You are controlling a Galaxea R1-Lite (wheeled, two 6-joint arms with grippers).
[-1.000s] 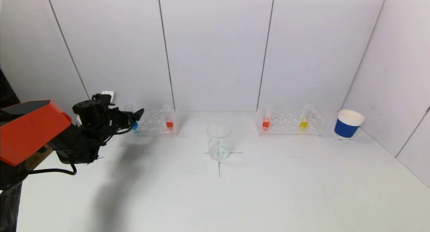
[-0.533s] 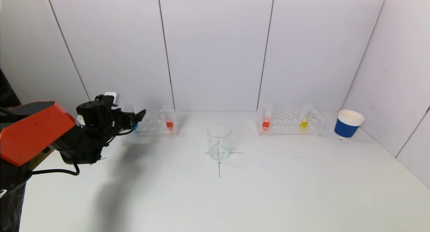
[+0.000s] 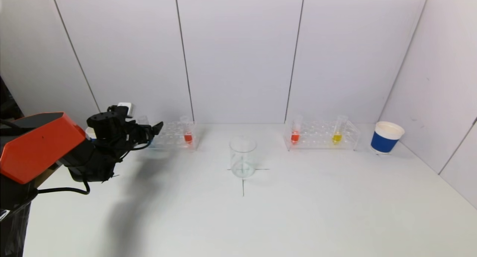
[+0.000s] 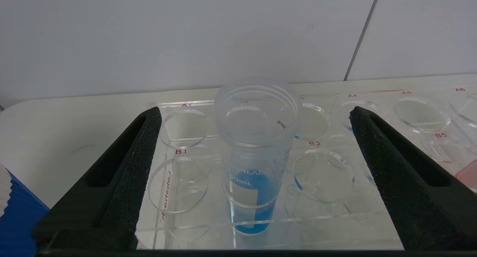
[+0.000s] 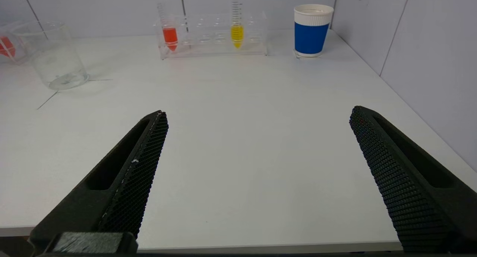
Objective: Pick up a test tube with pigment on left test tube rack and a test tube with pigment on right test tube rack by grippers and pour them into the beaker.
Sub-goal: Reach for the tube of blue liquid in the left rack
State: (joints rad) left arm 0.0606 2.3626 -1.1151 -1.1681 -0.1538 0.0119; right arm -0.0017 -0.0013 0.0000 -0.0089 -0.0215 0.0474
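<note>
My left gripper (image 4: 253, 137) is spread wide around the blue-pigment test tube (image 4: 253, 164), touching neither side; the tube stands upright in the left rack (image 3: 172, 137), left of the beaker (image 3: 243, 157). My right gripper (image 5: 257, 145), also spread, hovers over the table (image 5: 242, 119), well right of the beaker.

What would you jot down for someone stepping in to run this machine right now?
Left end effector: open, straddling the blue tube in the left rack, not gripping yet.
Right end effector: open, idle over bare table, far from the right rack.
Right rack holds a red tube and a yellow tube; left rack also has a red tube.
Beaker: mid-table, no pigment in it.
Done: nothing poured. Left: grasp both tubes, pour.
</note>
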